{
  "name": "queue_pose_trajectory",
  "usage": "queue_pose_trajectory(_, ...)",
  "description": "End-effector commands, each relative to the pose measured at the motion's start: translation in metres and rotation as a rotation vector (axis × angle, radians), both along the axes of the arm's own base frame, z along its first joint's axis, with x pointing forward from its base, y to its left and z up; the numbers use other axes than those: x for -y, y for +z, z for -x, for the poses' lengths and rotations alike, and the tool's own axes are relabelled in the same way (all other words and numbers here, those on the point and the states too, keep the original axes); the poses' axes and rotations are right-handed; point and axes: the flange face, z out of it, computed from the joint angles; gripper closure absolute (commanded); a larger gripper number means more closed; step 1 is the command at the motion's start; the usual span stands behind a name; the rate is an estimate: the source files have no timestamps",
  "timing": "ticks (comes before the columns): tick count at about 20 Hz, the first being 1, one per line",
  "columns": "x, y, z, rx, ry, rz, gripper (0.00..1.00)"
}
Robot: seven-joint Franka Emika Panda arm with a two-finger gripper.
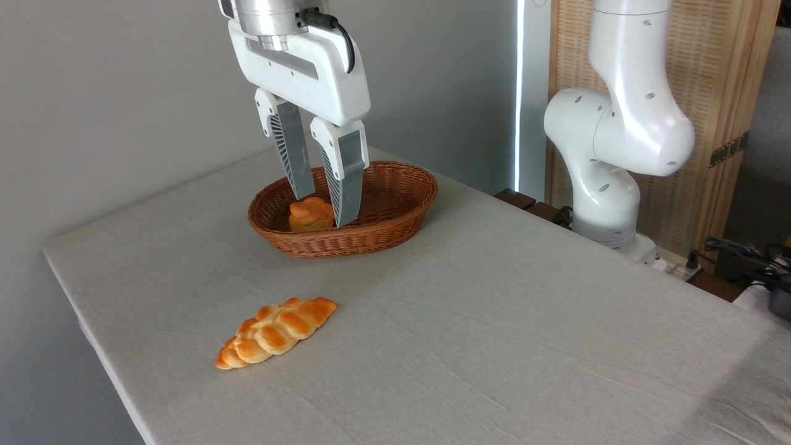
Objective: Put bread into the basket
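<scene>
The bread, a long braided golden-orange loaf, lies flat on the tablecloth near the front left, well in front of the basket. The oval brown wicker basket stands at the back of the table. My gripper hangs straight down high in front of the basket. It is open, and its fingertips are well above rim level. The loaf is far from the gripper and nothing touches it.
A small round bun sits inside the basket, partly behind my fingertips. The arm's white base stands off the table's back right. The table's left edge runs close to the loaf. Cables lie at the far right.
</scene>
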Motion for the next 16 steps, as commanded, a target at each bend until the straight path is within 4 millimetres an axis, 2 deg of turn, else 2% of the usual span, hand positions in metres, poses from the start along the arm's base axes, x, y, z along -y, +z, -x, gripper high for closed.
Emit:
queue_pose_trajectory(1,0.008,0.000,0.002,0.010,-0.010,0.001,0.00)
queue_pose_trajectory(2,0.019,-0.002,0.000,0.009,-0.025,0.001,0.00)
queue_pose_trajectory(5,0.028,-0.010,-0.006,0.009,0.033,0.013,0.00)
queue_pose_trajectory(10,0.061,-0.030,-0.015,0.021,0.065,0.019,0.00)
queue_pose_trajectory(14,0.076,-0.089,-0.022,0.037,0.066,0.012,0.00)
queue_pose_trajectory(16,0.083,-0.109,-0.021,0.039,0.052,0.010,0.00)
